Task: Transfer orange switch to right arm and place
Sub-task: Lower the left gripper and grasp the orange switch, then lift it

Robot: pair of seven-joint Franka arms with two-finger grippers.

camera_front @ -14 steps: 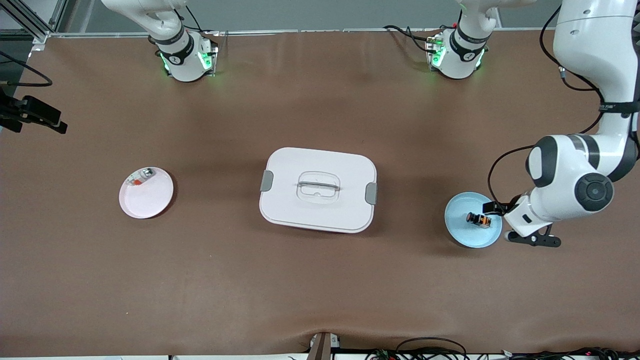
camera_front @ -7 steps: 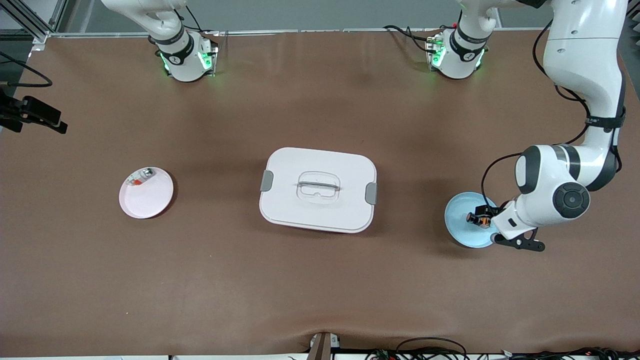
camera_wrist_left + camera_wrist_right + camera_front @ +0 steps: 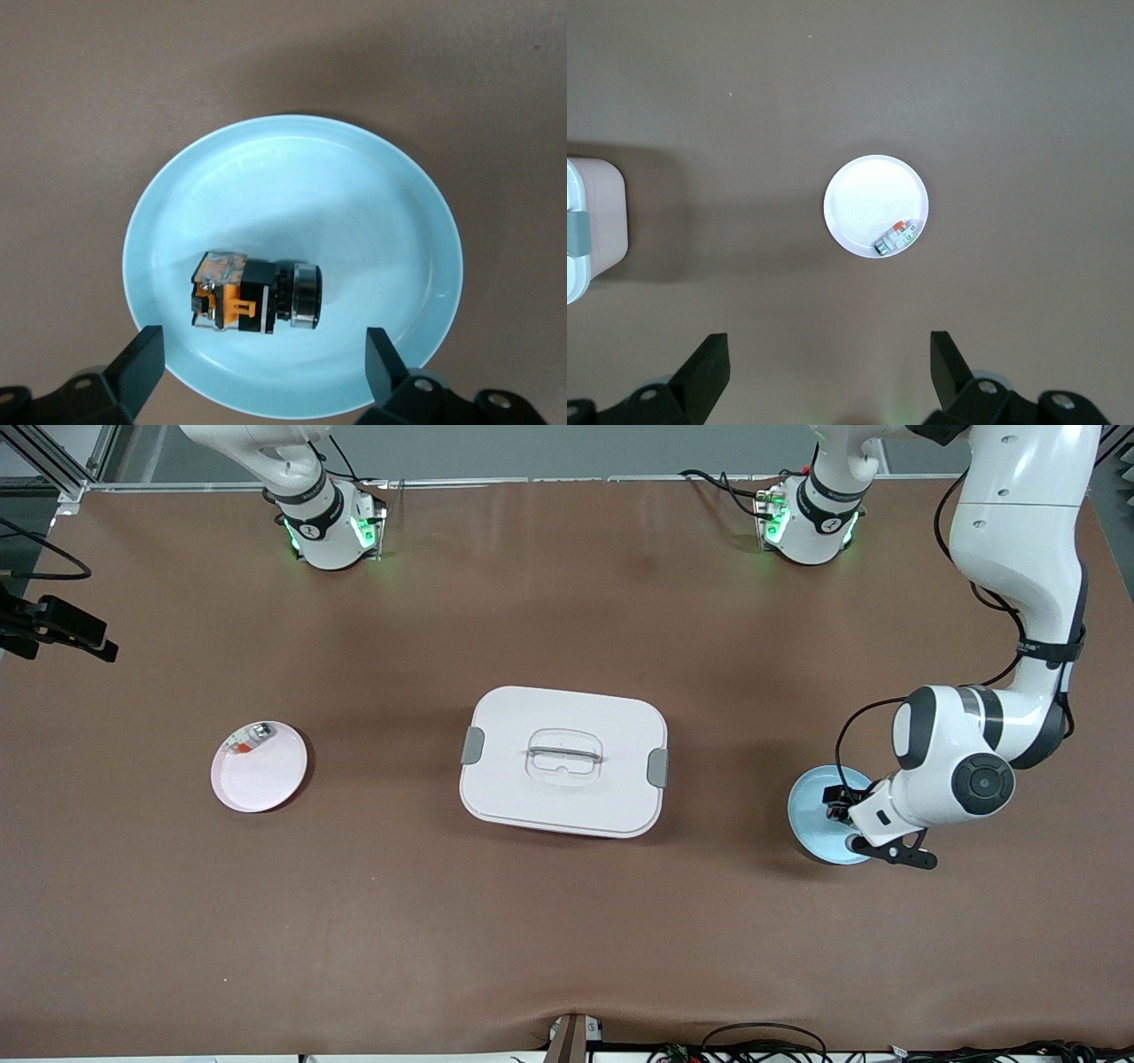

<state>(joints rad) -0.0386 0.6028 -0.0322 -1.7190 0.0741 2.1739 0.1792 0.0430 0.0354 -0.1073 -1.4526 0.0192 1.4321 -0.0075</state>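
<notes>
On the brown counter (image 3: 567, 921), the orange switch (image 3: 257, 296) lies in a blue plate (image 3: 390, 221). The left claw (image 3: 261, 367) hovers over it, fingers apart. The right claw (image 3: 828, 367), also spread wide, hangs high over a pink plate (image 3: 864, 199).

My right gripper (image 3: 828, 367) hangs high over the brown table (image 3: 744, 106) with its two black fingers (image 3: 709, 367) spread wide and nothing between them. Below sits a white plate (image 3: 864, 199), alone on the bare tabletop, with a small silver-grey piece with an orange-red mark (image 3: 897, 237) lying on it right against its rim. A rounded corner of a white box (image 3: 594, 221) with a grey clasp (image 3: 574, 232) shows well apart from the plate.
</notes>
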